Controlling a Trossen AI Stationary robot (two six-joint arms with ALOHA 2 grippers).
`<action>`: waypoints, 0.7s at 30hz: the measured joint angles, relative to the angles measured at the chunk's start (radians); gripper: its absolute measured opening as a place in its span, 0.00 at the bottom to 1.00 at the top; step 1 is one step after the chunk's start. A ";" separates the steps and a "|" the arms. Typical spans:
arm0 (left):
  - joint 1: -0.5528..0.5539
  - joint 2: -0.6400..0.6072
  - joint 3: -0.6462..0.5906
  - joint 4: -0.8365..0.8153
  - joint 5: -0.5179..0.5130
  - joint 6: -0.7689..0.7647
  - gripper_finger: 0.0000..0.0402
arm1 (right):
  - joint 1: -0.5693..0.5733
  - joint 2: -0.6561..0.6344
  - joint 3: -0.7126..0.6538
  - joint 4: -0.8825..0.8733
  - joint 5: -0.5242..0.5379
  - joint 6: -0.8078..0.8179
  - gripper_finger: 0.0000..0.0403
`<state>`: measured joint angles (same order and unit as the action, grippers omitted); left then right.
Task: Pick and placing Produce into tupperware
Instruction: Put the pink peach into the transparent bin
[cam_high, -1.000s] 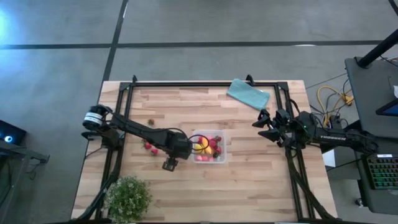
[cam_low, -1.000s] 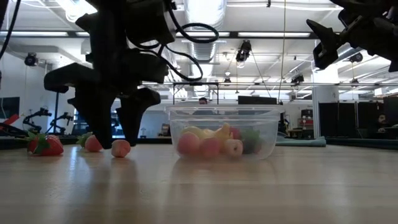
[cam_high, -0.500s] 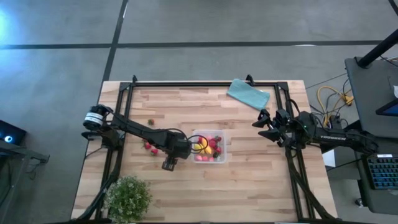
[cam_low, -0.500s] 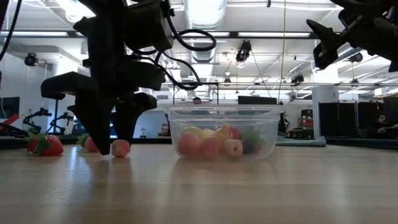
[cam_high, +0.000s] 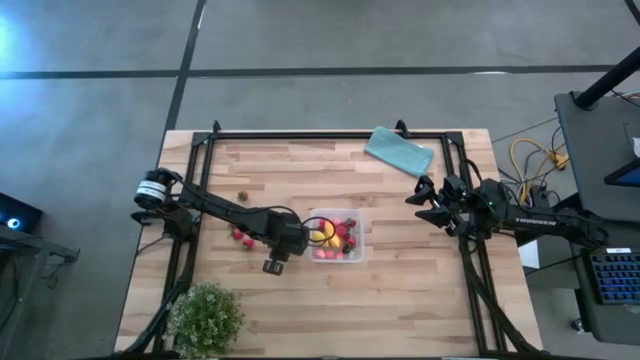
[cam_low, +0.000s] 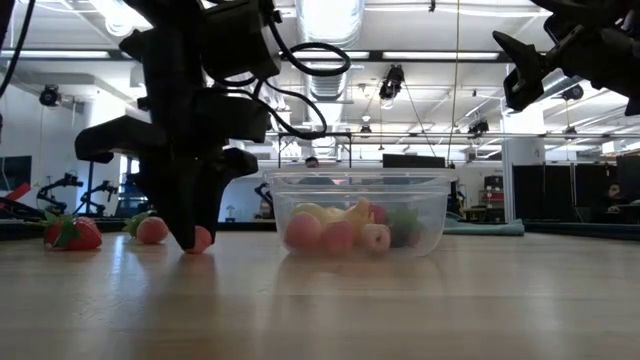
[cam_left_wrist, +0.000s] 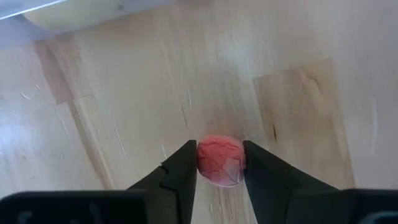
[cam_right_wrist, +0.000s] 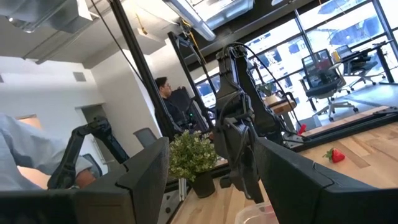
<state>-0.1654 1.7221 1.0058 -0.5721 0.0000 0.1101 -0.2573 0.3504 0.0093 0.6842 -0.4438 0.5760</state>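
Note:
The clear tupperware (cam_high: 337, 236) (cam_low: 360, 212) stands mid-table with several small fruits of the produce inside. My left gripper (cam_low: 195, 238) points down at the table just to the left of it, shut on a small pink-red fruit (cam_left_wrist: 221, 160) that rests on the wood. The arm hides this fruit in the high view. Loose strawberries (cam_high: 240, 236) (cam_low: 72, 233) lie farther left, and one (cam_high: 241, 197) lies farther back. My right gripper (cam_high: 420, 205) (cam_low: 520, 70) hovers open, high above the table's right side. My left gripper pinches the pink-red fruit by its two opposite sides (cam_left_wrist: 202, 163) between its two fingers (cam_left_wrist: 183, 171). The fingers come from above and point down. The fruit's underside is on the table (cam_low: 203, 248).
A folded teal cloth (cam_high: 400, 150) lies at the far right. A leafy green plant (cam_high: 207, 318) stands at the near left corner. Black frame rails (cam_high: 330, 134) run along the table's edges. Bare wood lies near and right of the box.
My left gripper has shut its fingers on the pink-red fruit, which stayed on the table. The fingers stood wide apart a second ago and now meet the fruit on both sides.

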 joint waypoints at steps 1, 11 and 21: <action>0.000 0.004 0.000 0.001 -0.002 0.000 0.25 | 0.000 0.000 0.000 0.000 0.000 0.000 0.57; 0.001 -0.031 0.072 -0.137 -0.014 0.001 0.25 | 0.000 0.000 0.000 0.000 0.000 0.000 0.57; 0.050 -0.106 0.220 0.058 -0.028 0.027 0.25 | 0.000 -0.001 0.000 0.000 0.000 0.000 0.57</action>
<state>-0.1152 1.6160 1.2258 -0.5146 -0.0283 0.1375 -0.2573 0.3496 0.0093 0.6842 -0.4436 0.5762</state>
